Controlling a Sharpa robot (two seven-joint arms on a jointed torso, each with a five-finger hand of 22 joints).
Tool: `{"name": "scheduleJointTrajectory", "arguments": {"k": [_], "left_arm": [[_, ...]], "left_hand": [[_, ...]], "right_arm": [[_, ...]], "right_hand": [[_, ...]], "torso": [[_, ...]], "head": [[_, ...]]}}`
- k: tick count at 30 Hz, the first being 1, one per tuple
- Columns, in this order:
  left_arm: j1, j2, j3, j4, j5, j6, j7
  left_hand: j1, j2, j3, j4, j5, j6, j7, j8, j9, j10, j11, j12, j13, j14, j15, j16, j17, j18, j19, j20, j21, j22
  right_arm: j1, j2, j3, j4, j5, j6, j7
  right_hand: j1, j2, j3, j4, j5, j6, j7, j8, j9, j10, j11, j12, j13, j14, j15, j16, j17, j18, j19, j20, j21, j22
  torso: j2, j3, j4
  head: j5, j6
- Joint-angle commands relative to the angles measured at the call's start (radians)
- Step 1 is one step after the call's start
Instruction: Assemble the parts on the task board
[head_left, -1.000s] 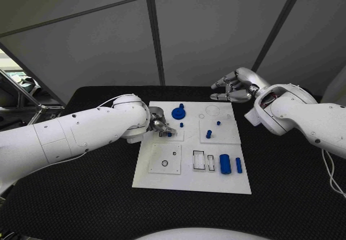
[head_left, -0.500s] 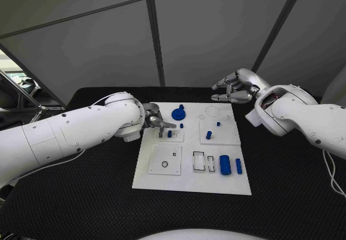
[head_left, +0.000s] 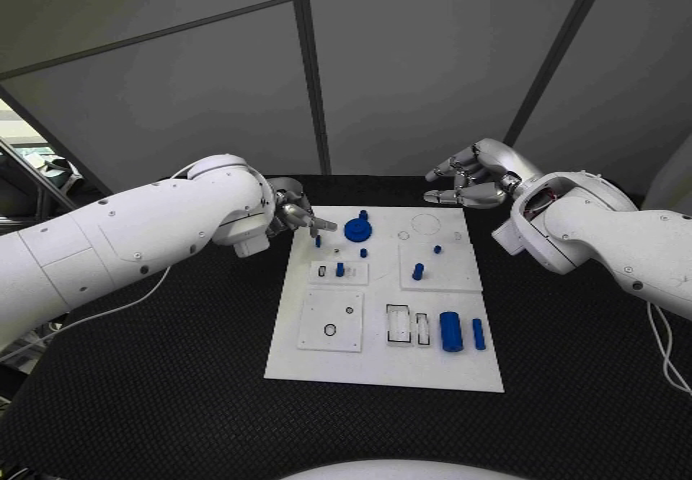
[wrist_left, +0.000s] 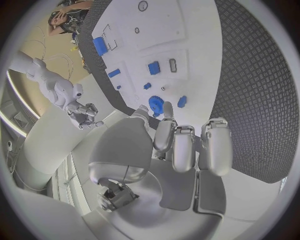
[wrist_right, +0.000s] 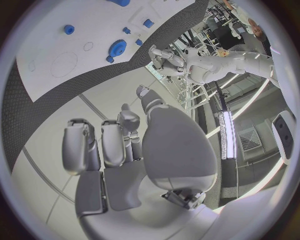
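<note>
White task board (head_left: 382, 355), centre of the head frame on a black table (head_left: 159, 370). Blue parts upon it: gear (head_left: 358, 230) at upper left with a small peg (head_left: 319, 241) just beside it; short peg (head_left: 340, 269) left of centre; taller peg (head_left: 417, 270) right of centre; large cylinder (head_left: 450, 329) and slim cylinder (head_left: 477, 332) lying side by side at lower right. Left hand (head_left: 294, 216): raised at the board's upper-left corner, fingers loosely curled side by side, nothing visibly between them; whether a fingertip touches the small peg cannot be told. Right hand (head_left: 476, 178): at upper right, off the board's far edge, fingers curled in, holding nothing. Risk, as judged: a descent by the left hand could knock the small peg or gear, both being close beneath its fingers. The left wrist view shows the fingers (wrist_left: 181, 147) over the gear (wrist_left: 155, 104), with a gap the head view hides behind the arm; both views give the lower slots.
</note>
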Motion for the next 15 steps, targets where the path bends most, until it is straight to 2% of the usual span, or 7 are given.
{"name": "scheduleJointTrajectory", "arguments": {"k": [1, 5, 15], "left_arm": [[0.016, 0.027, 0.003, -0.059, -0.004, 0.091, 0.014], [0.029, 0.076, 0.001, -0.157, -0.036, 0.125, 0.022], [0.037, 0.165, -0.004, -0.312, -0.09, 0.194, 0.036]], "left_hand": [[0.016, 0.004, -0.012, 0.0, 0.003, 0.001, 0.008, -0.012, -0.021, 0.001, 0.009, -0.005, 0.176, 0.09, 0.008, -0.005, 0.215, -0.019, -0.003, 0.004, -0.005, 0.067], [0.024, 0.01, -0.021, 0.002, 0.005, 0.004, 0.009, -0.02, -0.035, 0.001, 0.01, -0.005, 0.176, 0.09, 0.009, -0.005, 0.214, -0.018, -0.006, 0.006, -0.009, 0.063], [0.03, 0.017, -0.027, 0.003, 0.009, 0.011, 0.009, -0.022, -0.043, 0.002, 0.01, -0.002, 0.177, 0.091, 0.01, -0.001, 0.218, -0.018, -0.006, 0.006, -0.01, 0.062]], "right_arm": [[0.002, 0.001, 0.001, 0.001, -0.003, 0.0, 0.003], [0.002, 0.004, 0.001, 0.0, -0.003, 0.002, 0.002], [0.002, 0.008, 0.001, 0.0, -0.003, 0.003, 0.0]], "right_hand": [[-0.011, -0.001, 0.004, 0.001, 0.003, 0.0, 0.001, -0.004, 0.0, -0.002, 0.002, -0.003, 0.0, 0.027, -0.004, -0.002, 0.0, 0.02, -0.007, 0.0, -0.003, 0.022], [-0.011, -0.001, 0.004, 0.001, 0.004, 0.0, 0.001, -0.004, 0.0, -0.001, 0.002, -0.002, 0.0, 0.027, -0.004, -0.001, 0.002, 0.02, -0.005, 0.0, -0.002, 0.024], [-0.011, -0.001, 0.004, 0.001, 0.004, 0.0, 0.001, -0.004, 0.0, -0.001, 0.002, -0.002, 0.0, 0.027, -0.004, -0.001, 0.002, 0.02, -0.005, 0.0, -0.002, 0.024]], "torso": [[0.001, -0.0006, -0.0016], [0.002, -0.0002, -0.0028], [0.003, -0.0006, -0.0012]], "head": [[0.004, 0.001], [0.007, 0.002], [0.009, -0.003]]}}
